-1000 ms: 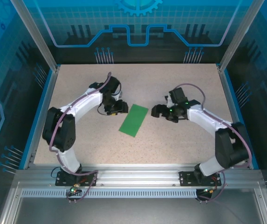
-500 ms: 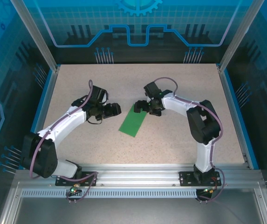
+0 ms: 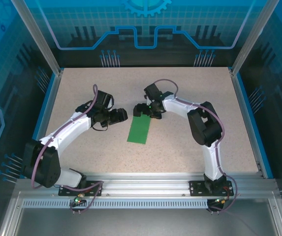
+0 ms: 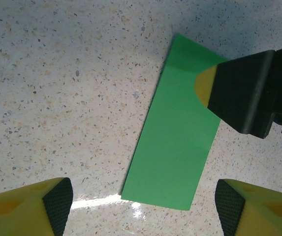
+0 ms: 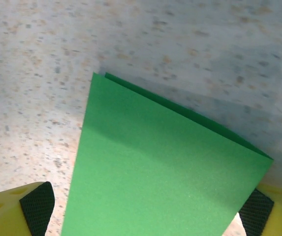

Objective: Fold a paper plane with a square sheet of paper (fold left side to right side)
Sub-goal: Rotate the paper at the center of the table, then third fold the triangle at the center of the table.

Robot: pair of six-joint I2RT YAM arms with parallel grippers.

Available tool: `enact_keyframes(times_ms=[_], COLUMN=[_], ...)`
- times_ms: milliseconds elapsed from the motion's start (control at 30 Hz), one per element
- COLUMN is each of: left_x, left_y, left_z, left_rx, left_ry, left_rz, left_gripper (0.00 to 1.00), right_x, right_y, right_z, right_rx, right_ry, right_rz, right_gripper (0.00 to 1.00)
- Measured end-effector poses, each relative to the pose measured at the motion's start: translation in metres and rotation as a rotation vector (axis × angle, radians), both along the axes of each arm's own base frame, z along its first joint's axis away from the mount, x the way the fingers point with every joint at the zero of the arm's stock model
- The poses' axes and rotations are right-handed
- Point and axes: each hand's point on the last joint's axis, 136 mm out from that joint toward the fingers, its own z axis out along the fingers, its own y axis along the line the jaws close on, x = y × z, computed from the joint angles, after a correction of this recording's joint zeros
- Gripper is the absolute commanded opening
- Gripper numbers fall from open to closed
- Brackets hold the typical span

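Lying: the square sheet of paper (image 3: 140, 130), folded into a strip, mid-table.
Right gripper (image 3: 142, 111): released, straddling its 12 o'clock end.
Left gripper (image 3: 119, 116): released, at its 9 o'clock.
Risk: I fear a dragging finger could skew the layers.

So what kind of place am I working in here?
Likely a robot demo or data-collection cell: a speckled tabletop framed by aluminium rails, with blue printed-graphic panels walling it in.

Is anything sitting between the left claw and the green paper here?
Nothing visible. Just bare tabletop separates the open left claw from the folded green paper. The right claw is at the paper's far end, out of the left claw's path.
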Motion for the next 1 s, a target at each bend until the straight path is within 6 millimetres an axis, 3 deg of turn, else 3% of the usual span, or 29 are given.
enact_keyframes(times_ms=[167,300,400,567,767,1000], left_x=[0.0,0.0,0.0,-0.004,-0.008,-0.008], left_y=[0.0,-0.002,-0.007,-0.013,-0.018,-0.025], left_z=[0.001,0.0,-0.007,-0.034,-0.052,-0.065], left_rx=[-0.003,-0.018,-0.046,-0.066,-0.083,-0.104], left_ry=[-0.002,0.002,0.023,0.105,0.157,0.197], left_rz=[0.002,0.005,0.006,0.005,-0.01,-0.027], left_gripper=[0.79,0.79,0.78,0.77,0.76,0.76], right_x=[0.001,0.0,-0.003,-0.005,-0.005,-0.003], right_y=[0.007,-0.003,-0.01,-0.007,-0.004,-0.008], right_z=[0.003,0.0,0.003,0.014,0.01,-0.014], right_rx=[-0.006,-0.062,-0.09,-0.057,-0.046,-0.081], right_ry=[-0.022,-0.031,-0.051,-0.077,-0.065,-0.029], right_rz=[0.043,0.054,0.071,0.105,0.107,0.103], right_gripper=[0.97,0.88,0.77,0.47,0.42,0.38])
